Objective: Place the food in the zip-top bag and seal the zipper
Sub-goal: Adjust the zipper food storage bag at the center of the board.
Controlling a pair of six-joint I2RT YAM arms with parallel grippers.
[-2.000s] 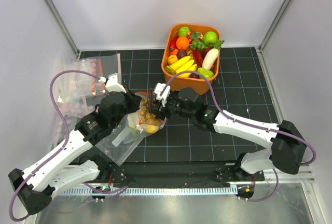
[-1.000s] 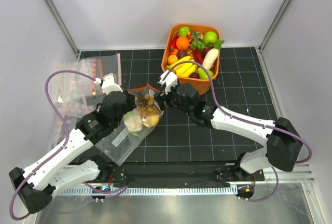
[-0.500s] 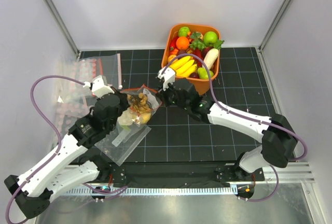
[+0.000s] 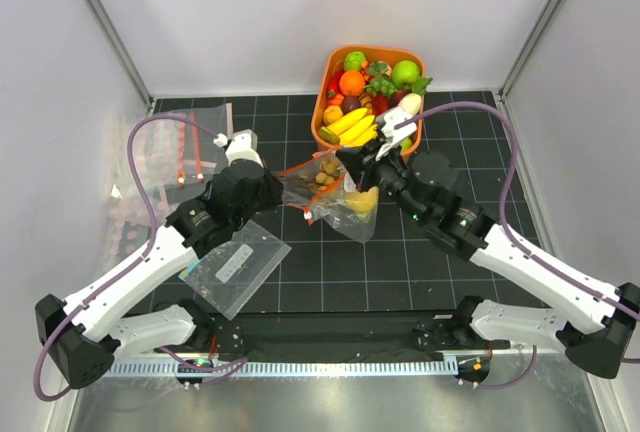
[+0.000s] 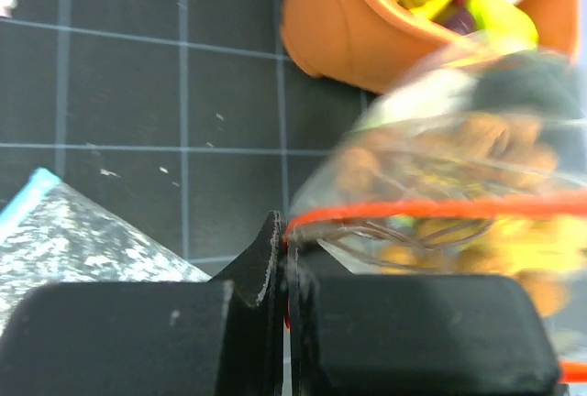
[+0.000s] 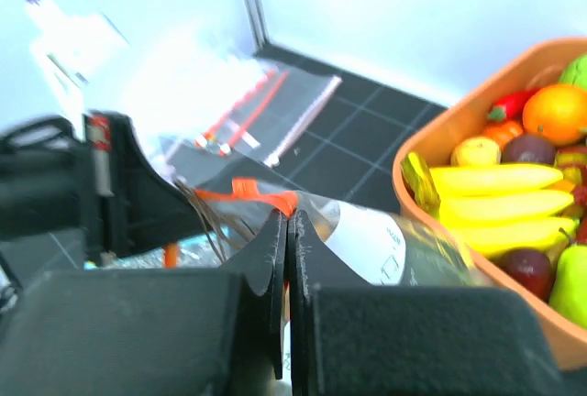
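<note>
The zip-top bag (image 4: 335,197) hangs above the mat, stretched between both grippers. Inside it show a cluster of brown balls (image 4: 322,173) and a yellow fruit (image 4: 363,202); any other food in it is hidden. My left gripper (image 4: 282,180) is shut on the left end of the red-orange zipper (image 5: 431,205). My right gripper (image 4: 346,164) is shut on the zipper (image 6: 261,196) further along, close beside the white label (image 6: 390,240). In the left wrist view the food (image 5: 459,139) blurs behind the plastic.
An orange basket (image 4: 330,147) full of toy fruit stands just behind the bag, near the right gripper. A second clear bag with a teal strip (image 4: 235,267) lies flat on the mat at front left. A pile of spare bags (image 4: 160,157) lies at the far left.
The bag's right side has been pulled higher and to the right, toward the basket. The right gripper has shut on the zipper. The left arm is nearly where it was, still holding its end.
</note>
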